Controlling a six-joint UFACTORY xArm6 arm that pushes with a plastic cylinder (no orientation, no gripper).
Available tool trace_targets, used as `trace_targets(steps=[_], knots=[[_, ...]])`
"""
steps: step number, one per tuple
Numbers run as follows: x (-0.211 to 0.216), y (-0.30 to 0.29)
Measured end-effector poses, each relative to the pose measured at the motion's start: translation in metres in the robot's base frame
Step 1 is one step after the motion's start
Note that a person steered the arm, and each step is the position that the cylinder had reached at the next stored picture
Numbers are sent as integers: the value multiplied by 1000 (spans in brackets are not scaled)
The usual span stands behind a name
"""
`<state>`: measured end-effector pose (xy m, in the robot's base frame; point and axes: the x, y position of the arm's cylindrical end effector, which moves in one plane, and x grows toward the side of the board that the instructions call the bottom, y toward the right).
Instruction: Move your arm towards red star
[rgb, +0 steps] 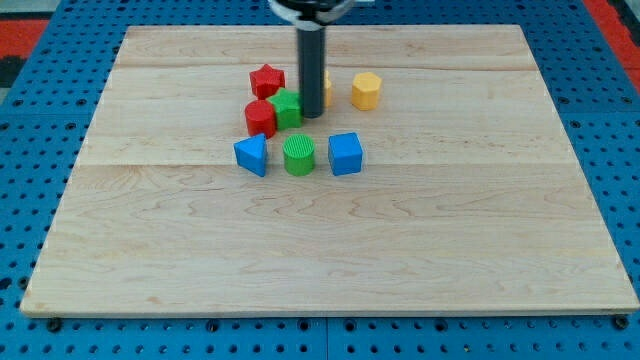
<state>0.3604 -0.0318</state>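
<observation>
The red star (266, 80) lies at the upper middle of the wooden board (450, 230). My tip (312, 114) stands to the star's lower right, touching the right side of a green block (287, 107). A red cylinder (260, 118) sits just below the star, against the green block's left side. The dark rod rises out of the view's top and partly hides a yellow block (327, 88) behind it.
A yellow hexagonal block (366, 90) lies to the right of the rod. Lower down stand a blue triangular block (252, 155), a green cylinder (298, 155) and a blue cube (345, 153) in a row. Blue pegboard surrounds the board.
</observation>
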Motion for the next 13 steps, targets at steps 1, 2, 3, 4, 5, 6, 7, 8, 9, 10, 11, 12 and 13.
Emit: trace_targets(steps=[1,2,3,4,5,6,7,8,9,10,11,12,13], knots=[[0,-29],[0,-121],[0,-158],[-10,-142],[-24,-142],[-35,-142],[-37,-134],[-37,-132],[-37,-133],[-37,-133],[-37,-130],[-37,-130],[-37,-131]])
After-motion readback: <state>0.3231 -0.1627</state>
